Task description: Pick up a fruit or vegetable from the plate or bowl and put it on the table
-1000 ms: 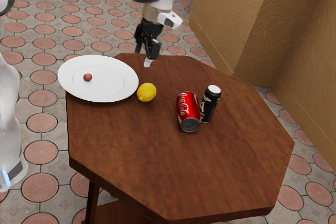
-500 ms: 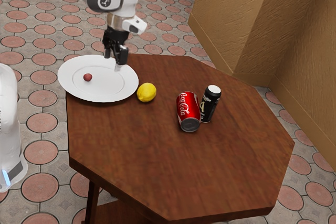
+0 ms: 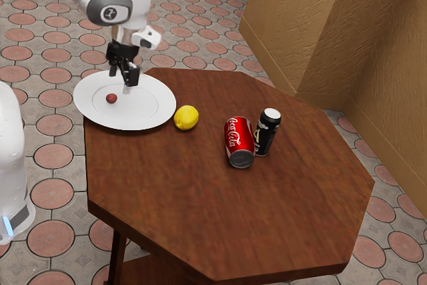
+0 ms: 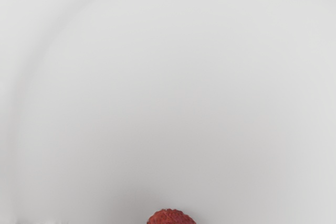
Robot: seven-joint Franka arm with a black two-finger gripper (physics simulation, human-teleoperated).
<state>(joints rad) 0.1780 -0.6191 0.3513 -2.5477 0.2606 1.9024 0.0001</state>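
Red fruit (image 3: 111,98) sits on the plate (image 3: 155,111), upper left in the exterior view, just below the tool (image 3: 121,82), which is open and holds nothing.

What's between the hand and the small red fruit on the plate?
Nothing: in the exterior view, the stretch from the hand to the red fruit is bare, just air above the white plate.
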